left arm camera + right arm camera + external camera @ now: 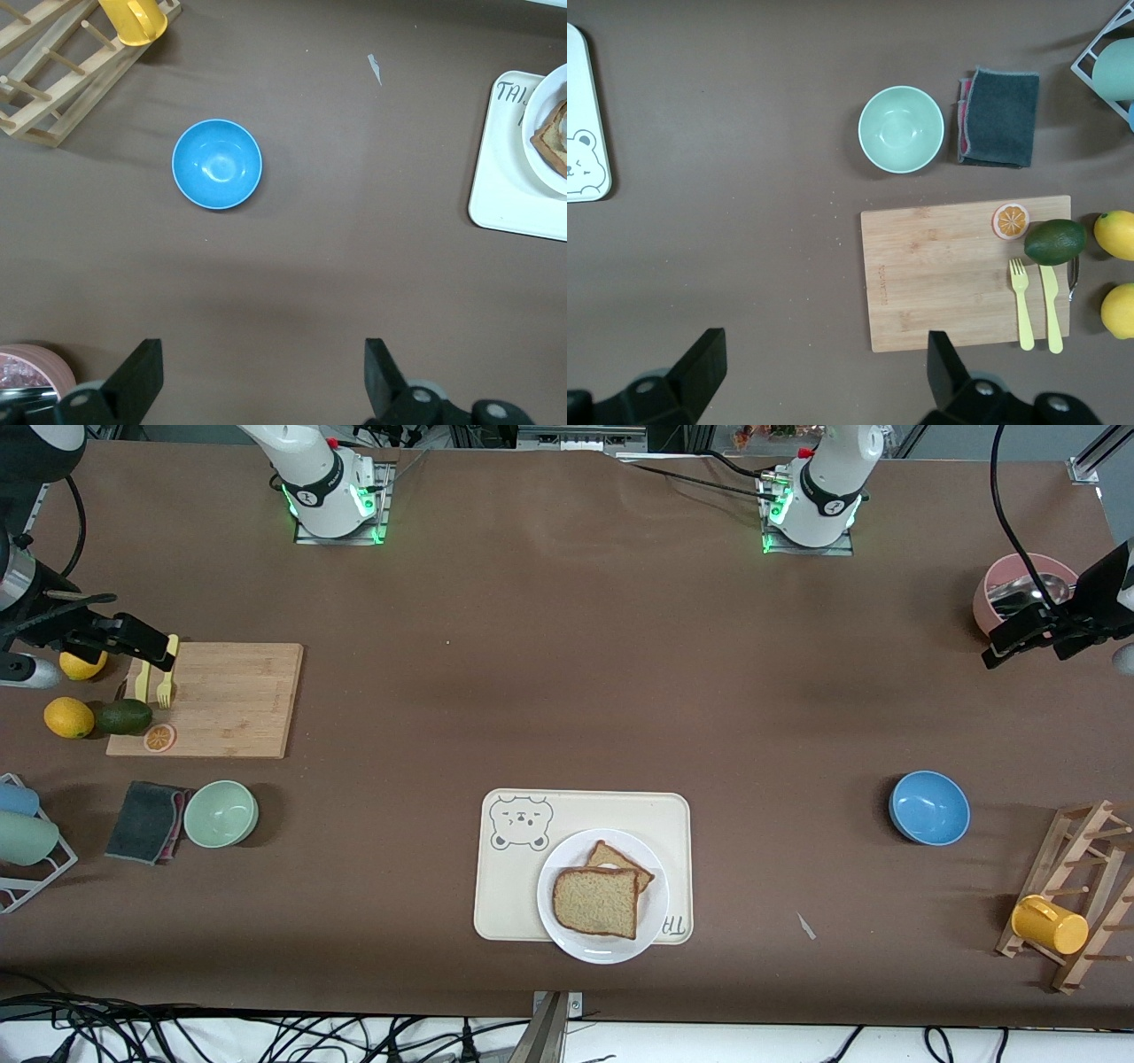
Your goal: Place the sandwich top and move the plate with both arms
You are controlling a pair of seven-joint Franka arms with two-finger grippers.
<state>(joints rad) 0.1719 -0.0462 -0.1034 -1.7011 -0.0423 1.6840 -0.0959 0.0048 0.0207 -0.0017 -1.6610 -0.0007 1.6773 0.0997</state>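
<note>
Sandwich top [595, 903] lies flat on the darker slice [620, 863] on the plate [602, 950], lower centre of the front frame. Plate sits on the cream tray [505, 903], overhanging its lower edge. Judgement: placing step looks done; plate move with both arms not yet begun.

Right claw [142, 648] hangs at the frame's left edge over the end of the cutting board [230, 700], near fork [164, 686] and lemon [69, 717]; fingers spread, nothing held. Left claw [1019, 642] hangs at the right edge over the pink pot [997, 584]; fingers spread, nothing held. Both well apart from the plate.

Next move calls for both claws to travel to the plate and take its rim at two sides.

Orientation: top slice roughly square, no clear long axis; edges slightly rotated against the tray's. Lower slice sits skewed, a corner peeking out toward upper right.
</note>
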